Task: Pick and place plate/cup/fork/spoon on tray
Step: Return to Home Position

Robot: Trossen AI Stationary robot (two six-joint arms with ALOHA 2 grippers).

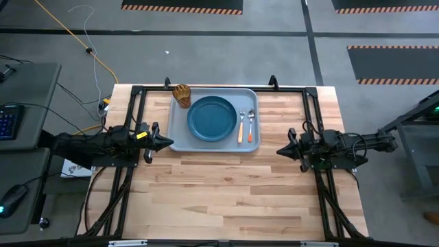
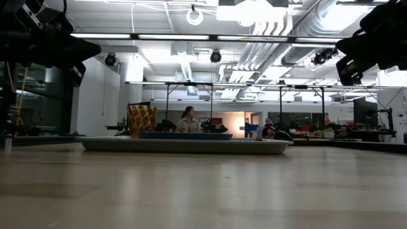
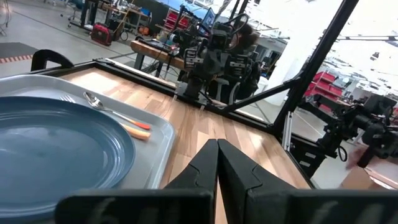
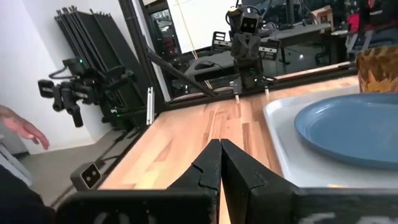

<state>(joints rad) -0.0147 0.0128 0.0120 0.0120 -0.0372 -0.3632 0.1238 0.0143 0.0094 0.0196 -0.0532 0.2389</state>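
The pale grey-blue tray [image 1: 180, 140] lies at the table's far middle. On it rest the dark blue plate [image 1: 212, 118], the amber cup [image 1: 182, 95] at its far left corner, and the orange-handled fork [image 1: 241, 126] and spoon [image 1: 251, 128] side by side to the right of the plate. My left gripper [image 1: 169, 143] is shut and empty just off the tray's near left corner. My right gripper [image 1: 280, 149] is shut and empty over bare table, to the right of the tray. The plate also shows in the left wrist view [image 3: 56, 146] and the right wrist view [image 4: 354, 127].
A black metal frame [image 1: 219, 88] runs along the table's edges, with clamps at the far edge. Bare wood [image 1: 226, 192] fills the table's near half. In the low view people sit in the room beyond the table [image 2: 188, 121]. A person's hand [image 4: 22, 127] shows off the table.
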